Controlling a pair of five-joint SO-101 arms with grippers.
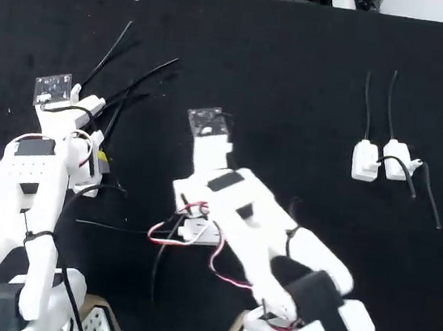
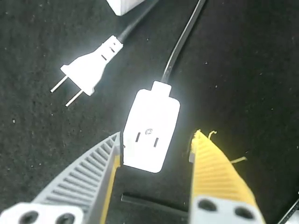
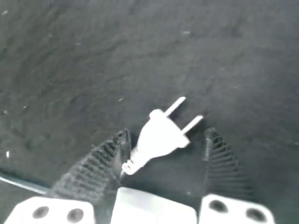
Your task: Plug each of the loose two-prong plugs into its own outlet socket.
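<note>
Black cloth table (image 1: 283, 67); two white arms side by side at its near edge. Left arm (image 1: 26, 189) at the left, wrist over a bunch of black cords (image 1: 147, 76); right arm (image 1: 255, 223) based near right, wrist over the table's centre.

Left gripper (image 2: 156, 140): jaws spread, straddling a white outlet socket (image 2: 152, 128) that lies flat on the cloth, slots up; grey finger (image 2: 93, 168) with its tip against the socket's edge, yellow finger (image 2: 212, 168) just clear of it; not clamped. Socket cord (image 2: 187, 35) runs away from the claw. Near the socket, apart from it, a loose two-prong plug (image 2: 88, 70), white, lying flat, prongs bare; beyond that plug, the corner of another white piece (image 2: 124, 4).

Right gripper (image 3: 167, 135): jaws apart; second plug (image 3: 161, 133) lies on the cloth between them, prongs pointing away from the claw; it sits closer to one finger; contact, cannot tell; not gripped.

Right side of the table, mid-depth: two white blocks (image 1: 365, 160) (image 1: 398, 160) side by side, black cords trailing far; well apart from both arms; plug or socket, cannot tell.
</note>
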